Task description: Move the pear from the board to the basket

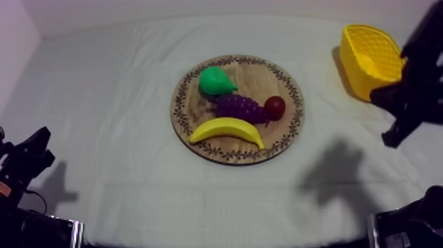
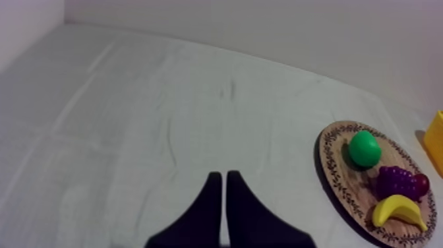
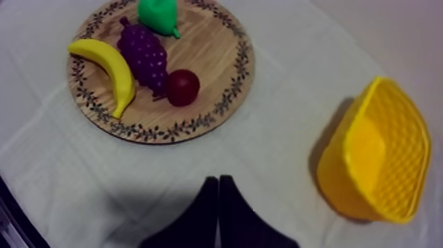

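**A:** What do you have from above?

**B:** The pear (image 1: 216,80) lies on the wooden board (image 1: 260,76), at its far left part, just beside the grapes (image 1: 238,105). The small red fruit (image 1: 275,107) is at the other end of the grapes, and the banana (image 1: 227,129) lies on the near side of them. The yellow basket (image 1: 371,59) stands at the far right of the bench (image 1: 118,132). My right arm (image 1: 412,86) comes in at the upper right, just beside the basket and well apart from the pear. My left arm (image 1: 26,158) sits low at the left edge.

**A:** And the left wrist camera?

**B:** My left fingers (image 2: 209,198) lie together as a narrow wedge and hold nothing. They are over bare cloth. The pear is well apart from them, on the board, off to one side.

**A:** The right wrist?

**B:** My right fingers (image 3: 209,201) are also pressed together, with nothing between them. The board is beyond them and the pear sits at its far rim, so the grapes and the red fruit lie between the fingers and the pear. The basket is near the fingers, beside the board.
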### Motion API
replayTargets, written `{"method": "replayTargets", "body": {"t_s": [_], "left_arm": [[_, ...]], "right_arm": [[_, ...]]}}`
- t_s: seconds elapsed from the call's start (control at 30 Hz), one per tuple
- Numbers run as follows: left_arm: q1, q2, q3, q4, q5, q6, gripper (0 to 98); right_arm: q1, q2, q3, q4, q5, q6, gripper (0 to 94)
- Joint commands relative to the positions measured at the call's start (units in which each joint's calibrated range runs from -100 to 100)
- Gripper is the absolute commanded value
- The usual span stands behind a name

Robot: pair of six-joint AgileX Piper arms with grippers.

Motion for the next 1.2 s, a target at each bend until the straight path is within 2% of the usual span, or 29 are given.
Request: {"method": "replayTargets", "body": {"t_s": [0.0, 0.3, 0.4, 0.83, 1.03, 1.17], "left_arm": [[0.02, 0.00, -0.02, -0.02, 0.00, 0.00, 0.1], [0.02, 0.00, -0.02, -0.02, 0.00, -0.01, 0.1], [0.02, 0.00, -0.02, -0.02, 0.00, -0.01, 0.1], [0.02, 0.00, -0.02, -0.02, 0.00, 0.00, 0.1], [0.02, 0.00, -0.02, -0.02, 0.00, 0.00, 0.1], [0.02, 0.00, -0.02, -0.02, 0.00, -0.01, 0.1]], "right_arm": [[-0.15, 10.32, -13.60, -0.69, 3.09, 4.73, 0.4], [-0.77, 29.02, -42.07, -4.24, 17.21, 14.09, 0.4], [-2.01, 34.68, -50.29, -4.44, 21.39, 15.87, 0.4], [-6.79, 60.00, -77.32, -4.60, 33.38, 19.05, 1.0], [-7.01, 69.21, -85.94, -3.88, 35.11, 19.55, 2.4], [-6.57, 73.34, -89.30, -3.34, 35.37, 20.25, 8.0]]}}
